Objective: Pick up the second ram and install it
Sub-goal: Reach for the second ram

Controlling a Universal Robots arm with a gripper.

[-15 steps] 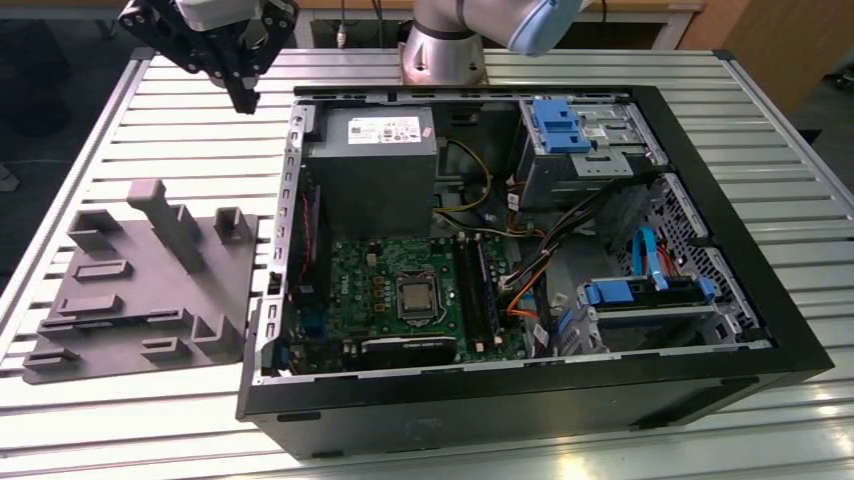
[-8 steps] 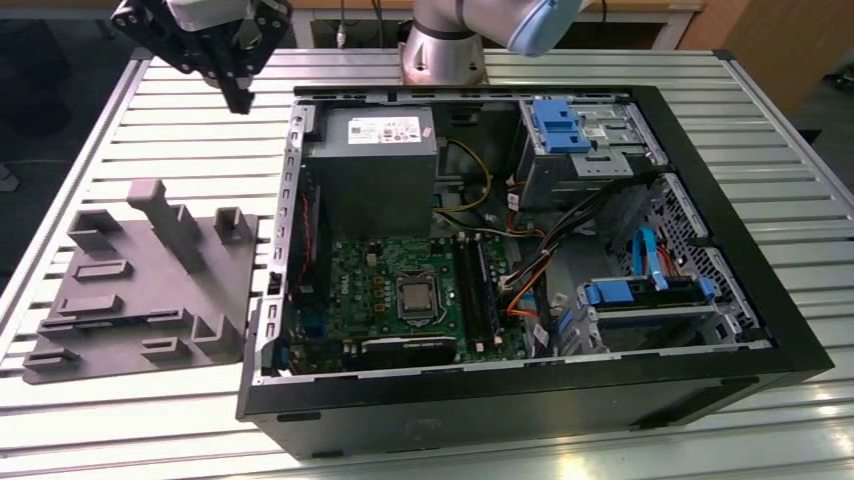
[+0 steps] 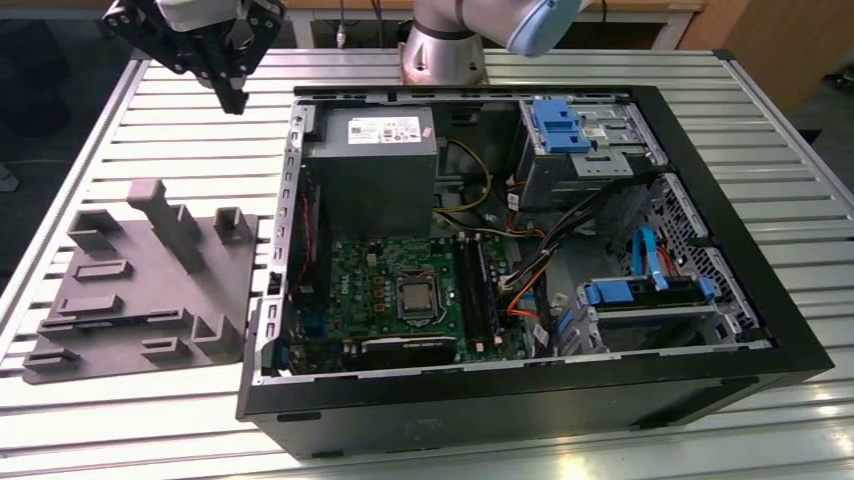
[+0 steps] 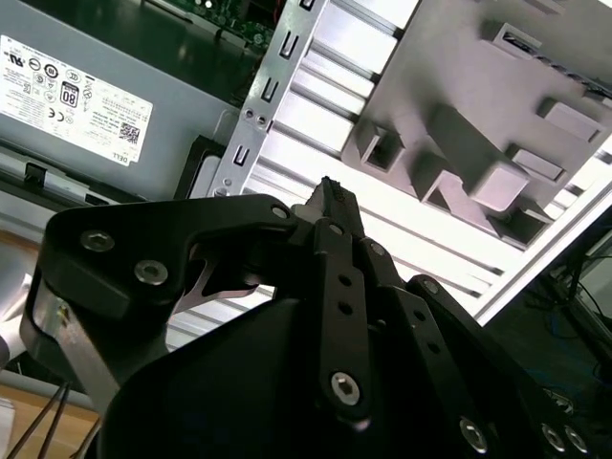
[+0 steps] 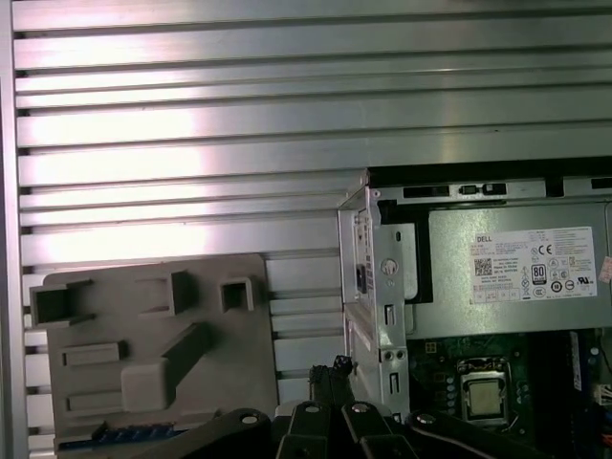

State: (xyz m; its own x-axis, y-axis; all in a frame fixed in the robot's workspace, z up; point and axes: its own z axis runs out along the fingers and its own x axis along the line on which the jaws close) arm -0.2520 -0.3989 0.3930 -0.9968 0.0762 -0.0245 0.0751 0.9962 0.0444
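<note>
My gripper (image 3: 236,100) hangs above the slatted table at the exterior view's far left, beyond the grey fixture (image 3: 134,290) and left of the open computer case (image 3: 747,290). Its fingertips (image 4: 330,191) taper to a single point, shut with nothing between them. In the first wrist view the gripper (image 5: 335,368) is over the gap between the fixture (image 5: 153,325) and the case wall. A thin dark strip with bluish glints (image 5: 134,435), seemingly the second ram, lies along the fixture's near part, partly hidden by the gripper body. The motherboard's long black slots (image 3: 481,290) lie inside the case.
Inside the case are a grey power supply (image 3: 371,160), the green motherboard (image 3: 387,280) with its processor socket (image 3: 416,298), orange and yellow cables (image 3: 521,290) and blue drive brackets (image 3: 561,125). The fixture has raised blocks and a tall post (image 3: 167,225). The arm's base (image 3: 441,55) stands behind the case.
</note>
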